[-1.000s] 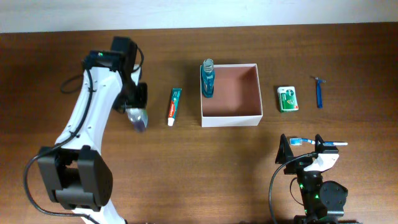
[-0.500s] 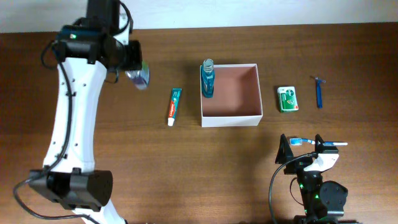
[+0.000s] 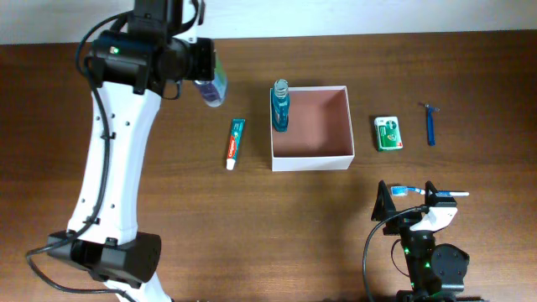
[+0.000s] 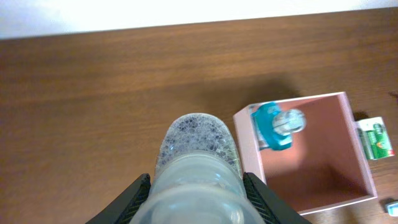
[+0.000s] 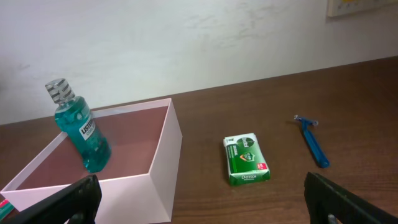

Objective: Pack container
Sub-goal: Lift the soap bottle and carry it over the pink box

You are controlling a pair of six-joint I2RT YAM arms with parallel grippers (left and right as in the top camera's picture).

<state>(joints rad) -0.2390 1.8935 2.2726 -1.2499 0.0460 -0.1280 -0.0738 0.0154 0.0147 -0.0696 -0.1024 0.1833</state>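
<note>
The container (image 3: pixel 312 160) is a square white-walled box with a pinkish-brown inside, at mid table; its wall (image 4: pixel 249 149) and near corner (image 5: pixel 163 186) show in both wrist views. A teal mouthwash bottle (image 3: pixel 279 107) stands in its back left corner (image 4: pixel 277 124) (image 5: pixel 78 127). My left gripper (image 3: pixel 210 84) is shut on a clear bottle (image 4: pixel 198 155) with foamy liquid, held above the table left of the container. My right gripper (image 3: pixel 417 195) rests open near the front right, with nothing between its fingers (image 5: pixel 74 199). In the overhead view a blue-and-white toothbrush-like stick (image 3: pixel 449 195) lies across it.
A toothpaste tube (image 3: pixel 236 143) lies left of the container. Right of the box lie a green soap pack (image 3: pixel 388 133) (image 5: pixel 247 160) and a blue razor (image 3: pixel 430 123) (image 5: pixel 311 141). The left arm reaches over the table's left side.
The left arm has carried the clear bottle from left of the toothpaste toward the back and then right, closer to the container. The right arm has not moved.
</note>
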